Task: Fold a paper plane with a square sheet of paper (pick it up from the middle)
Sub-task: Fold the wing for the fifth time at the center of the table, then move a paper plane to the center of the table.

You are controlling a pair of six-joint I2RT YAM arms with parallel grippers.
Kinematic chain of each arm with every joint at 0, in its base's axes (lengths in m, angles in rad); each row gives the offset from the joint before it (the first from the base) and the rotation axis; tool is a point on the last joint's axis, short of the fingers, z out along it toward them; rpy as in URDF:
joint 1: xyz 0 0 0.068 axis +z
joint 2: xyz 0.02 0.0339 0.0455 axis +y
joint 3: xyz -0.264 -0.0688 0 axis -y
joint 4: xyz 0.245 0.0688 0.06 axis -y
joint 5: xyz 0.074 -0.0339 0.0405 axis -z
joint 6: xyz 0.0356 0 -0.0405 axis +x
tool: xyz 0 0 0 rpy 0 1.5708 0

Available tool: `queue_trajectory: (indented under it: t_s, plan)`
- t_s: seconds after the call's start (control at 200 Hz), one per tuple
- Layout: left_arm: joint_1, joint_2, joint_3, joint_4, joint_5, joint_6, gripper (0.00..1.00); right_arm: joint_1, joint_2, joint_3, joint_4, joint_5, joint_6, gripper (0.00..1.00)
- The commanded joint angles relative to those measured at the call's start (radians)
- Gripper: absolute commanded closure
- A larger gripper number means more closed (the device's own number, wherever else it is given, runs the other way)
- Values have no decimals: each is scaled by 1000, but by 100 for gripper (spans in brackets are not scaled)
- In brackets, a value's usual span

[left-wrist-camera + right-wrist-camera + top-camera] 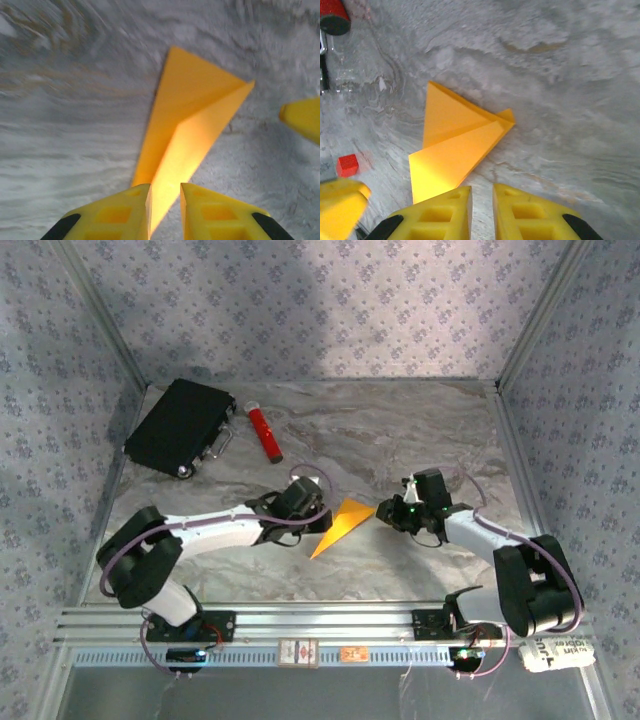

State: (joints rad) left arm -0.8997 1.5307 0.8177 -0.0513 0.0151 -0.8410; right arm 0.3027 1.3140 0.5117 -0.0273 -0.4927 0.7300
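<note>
The orange-yellow paper (343,523), creased to a pointed shape, lies on the marble table between both arms. My left gripper (320,516) sits at its left edge. In the left wrist view the paper (195,120) runs back between my left gripper's (165,200) fingers, which stand a narrow gap apart, not pinching it. My right gripper (383,512) is at the paper's right corner. In the right wrist view the paper (455,140) lies just ahead and left of the right gripper (482,200), which is slightly open with bare table between its fingers.
A black case (180,425) lies at the far left, with a red cylinder (265,432) beside it. A small red block (347,165) sits on the table left of the paper. Patterned walls enclose the table; a metal rail (330,620) runs along the near edge.
</note>
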Motion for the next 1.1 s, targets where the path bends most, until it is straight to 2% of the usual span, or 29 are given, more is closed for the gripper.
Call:
queue_trajectory:
  t_s: [0.0, 0.12, 0.215, 0.32, 0.53, 1.094]
  plan:
    - [71, -30, -40, -16, 77, 54, 75, 35, 6, 28, -4, 34, 31, 80]
    - [139, -18, -43, 4, 256, 74, 73, 54, 49, 44, 7, 11, 36, 80]
    - [155, -18, -64, 49, 312, 74, 69, 80, 69, 51, 24, 6, 49, 80]
    - [171, 31, -44, 51, 399, 90, 69, 117, 90, 51, 46, 19, 70, 80]
    - [171, 105, -9, 37, 430, 103, 73, 162, 148, 52, 79, 34, 96, 81]
    - [170, 193, 25, 0, 491, 134, 76, 135, 231, 90, 102, 29, 79, 83]
